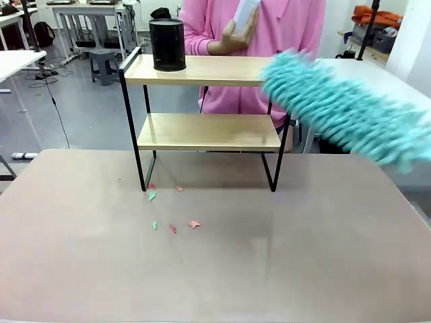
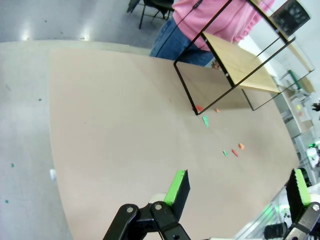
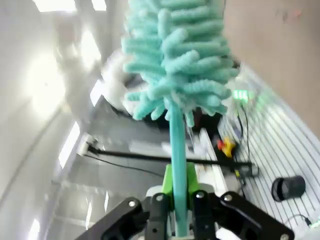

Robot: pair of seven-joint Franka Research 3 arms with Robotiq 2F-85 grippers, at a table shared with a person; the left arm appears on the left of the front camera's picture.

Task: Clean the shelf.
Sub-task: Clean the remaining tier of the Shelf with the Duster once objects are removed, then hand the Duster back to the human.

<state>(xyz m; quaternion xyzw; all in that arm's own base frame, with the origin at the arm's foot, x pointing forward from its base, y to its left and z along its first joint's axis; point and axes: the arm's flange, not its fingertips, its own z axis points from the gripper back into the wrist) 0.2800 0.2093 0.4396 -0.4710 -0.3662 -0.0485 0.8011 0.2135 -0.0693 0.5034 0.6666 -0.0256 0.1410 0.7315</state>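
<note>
Right of the shelf, right claw clamps teal duster; left claw wide

A grey floor runs off behind the broad beige table, with black cables trailing across it. At the far left stand white workbenches on pale frames, a grey stool beside them and a dark bag on the floor close by. A white tabletop juts in at the left edge. Another sits to the right, and an orange cloth lies heaped farther back. Overhead, bright ceiling lights glare, blurred.
</note>
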